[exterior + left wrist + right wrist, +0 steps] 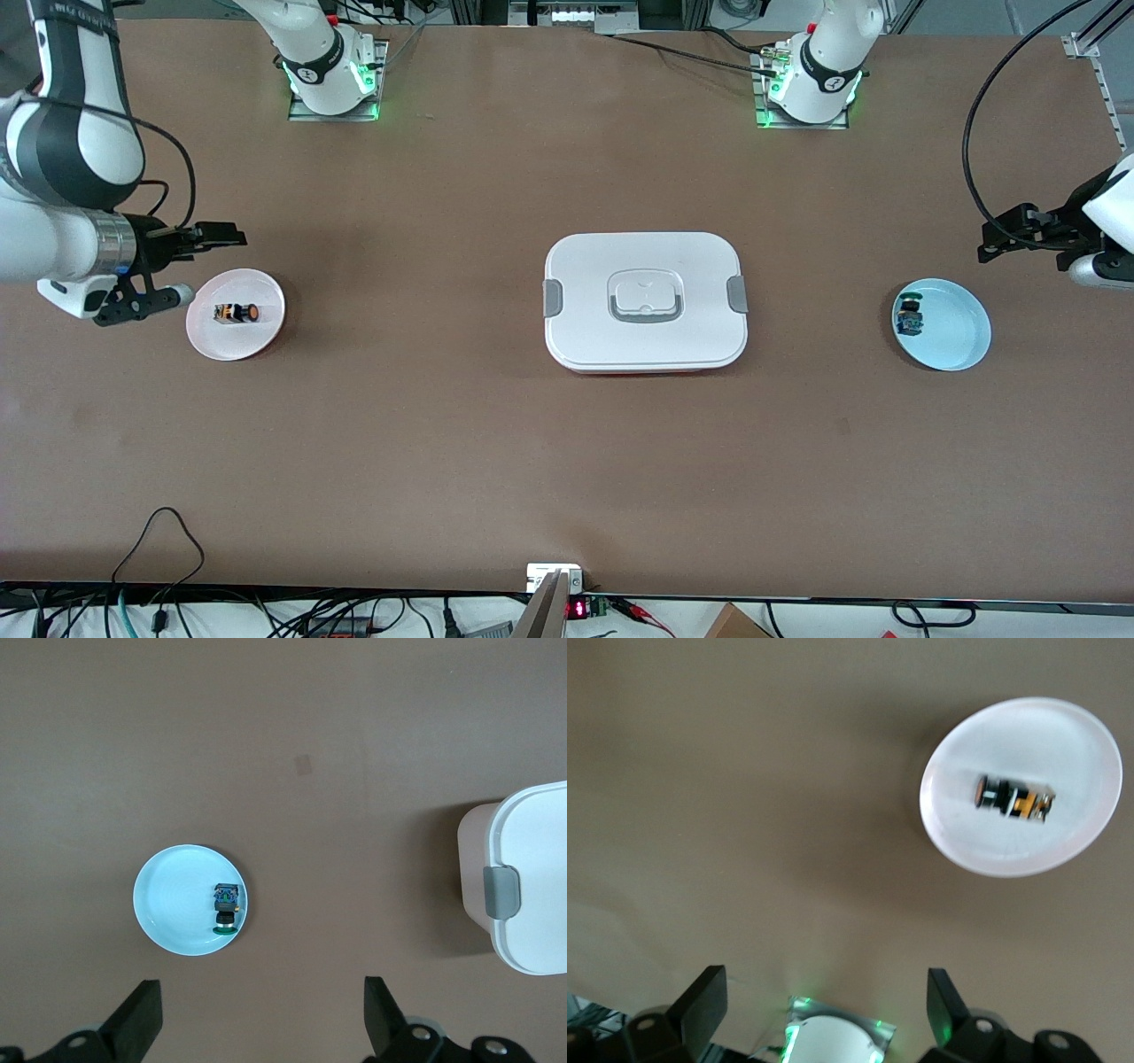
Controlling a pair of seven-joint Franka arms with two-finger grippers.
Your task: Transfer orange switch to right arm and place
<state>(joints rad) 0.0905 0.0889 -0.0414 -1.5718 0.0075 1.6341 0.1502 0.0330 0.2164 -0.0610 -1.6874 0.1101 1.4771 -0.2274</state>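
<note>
While lying on its side in the pink plate (pixel 266 288) near the table's right-arm end, orange switch (pixel 236 313), long axis along the table. Right gripper (pixel 221 235) just beside, fingers wide, empty. Left gripper (pixel 997 239) at the other end, fingers wide, empty, well apart.

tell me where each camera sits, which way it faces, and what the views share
Front view: high across the table, facing both arm bases; shows the left gripper and right gripper, jaws open.
Left wrist view: looks down on the blue plate, green switch and white box; own fingertips show.
Right wrist view: looks down on the pink plate holding the orange switch.
Each plate also appears in the front view.
</note>
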